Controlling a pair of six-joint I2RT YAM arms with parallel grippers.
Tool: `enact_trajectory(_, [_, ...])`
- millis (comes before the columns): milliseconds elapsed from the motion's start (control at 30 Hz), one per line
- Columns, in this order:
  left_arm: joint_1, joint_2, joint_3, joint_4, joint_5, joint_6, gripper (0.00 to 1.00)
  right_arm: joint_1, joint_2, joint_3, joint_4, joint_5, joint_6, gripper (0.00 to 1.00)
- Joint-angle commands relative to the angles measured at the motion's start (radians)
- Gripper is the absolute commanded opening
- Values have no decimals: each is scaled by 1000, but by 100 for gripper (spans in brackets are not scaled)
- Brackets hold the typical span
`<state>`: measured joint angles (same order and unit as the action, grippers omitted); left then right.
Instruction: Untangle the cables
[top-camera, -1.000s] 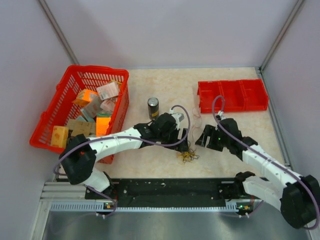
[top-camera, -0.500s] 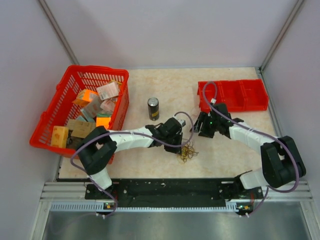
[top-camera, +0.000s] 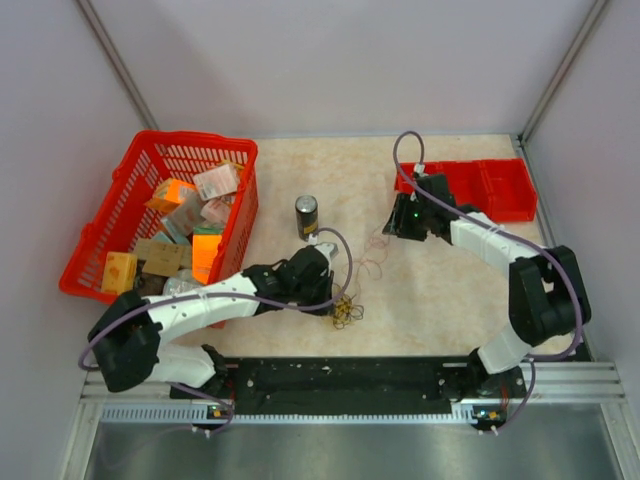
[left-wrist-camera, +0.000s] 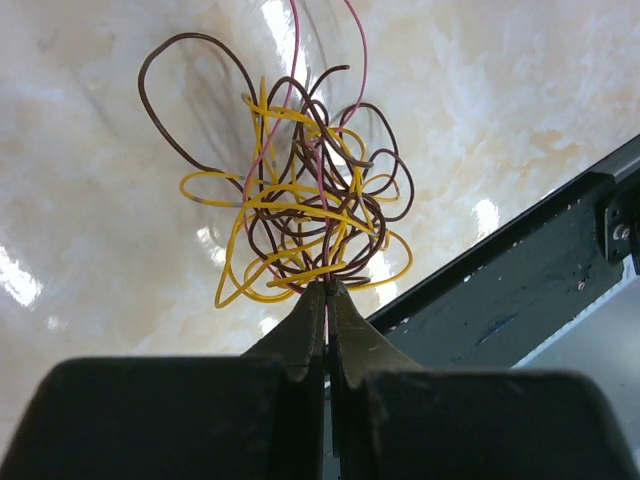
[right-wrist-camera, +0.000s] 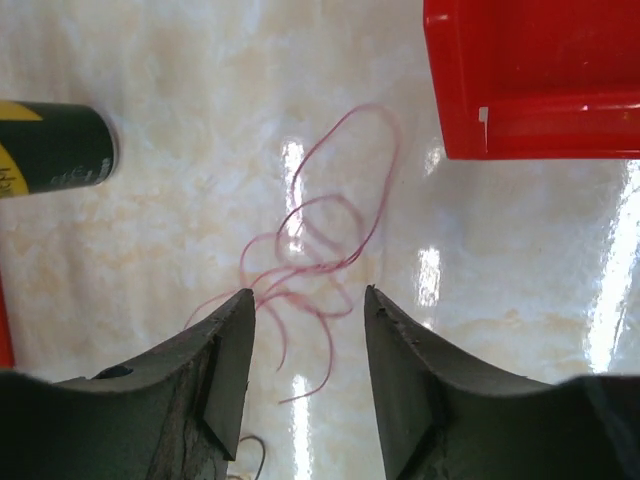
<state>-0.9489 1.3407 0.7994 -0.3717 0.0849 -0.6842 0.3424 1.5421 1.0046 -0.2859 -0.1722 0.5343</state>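
Observation:
The cables (left-wrist-camera: 300, 215) are a small knot of yellow and dark brown hair-thin wires with a pink strand running out of it. In the top view the knot (top-camera: 346, 313) lies near the table's front edge. My left gripper (left-wrist-camera: 327, 288) is shut on the knot's near edge, with strands pinched between its fingertips. The pink strand (right-wrist-camera: 330, 235) loops loosely over the table toward my right gripper (right-wrist-camera: 308, 297). That gripper is open, hovering low over the pink loops with nothing between its fingers. In the top view the right gripper (top-camera: 391, 228) sits beside the red bins.
A dark can (top-camera: 306, 216) stands upright behind the knot. A red basket (top-camera: 150, 165) full of boxes is at the left. Red bins (top-camera: 500, 180) sit at the back right. The black rail (left-wrist-camera: 520, 260) runs along the table's front edge, close to the knot.
My left gripper has shut on the knot and dragged it to the left along the front edge. My right gripper moved away toward the red bins, and its jaws have narrowed.

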Motion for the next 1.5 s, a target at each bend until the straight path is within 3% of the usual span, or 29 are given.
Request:
enact_trajectory(0, [2, -89, -58, -18, -20, -31, 0, -3, 87, 66, -24, 8, -86, 45])
enact_trajectory(200, [2, -110, -65, -41, -28, -31, 0, 84, 157, 62, -6, 31, -166, 44])
enact_trajectory(467, [2, -113, -42, -59, -34, -31, 0, 187, 190, 52, 2, 214, -203, 40])
enact_trajectory(600, [2, -130, -48, -73, -45, -32, 0, 188, 205, 48, 10, 154, -212, 30])
enact_trajectory(900, [2, -135, -35, -90, -54, -25, 0, 188, 3, -113, 56, 163, -189, 38])
enact_trajectory(1067, [2, -129, -6, -105, -60, -11, 0, 199, -20, -193, 132, 73, -157, 38])
enact_trajectory(1467, [2, -175, -28, -98, -20, -37, 0, 313, 153, -55, 48, 364, -99, 35])
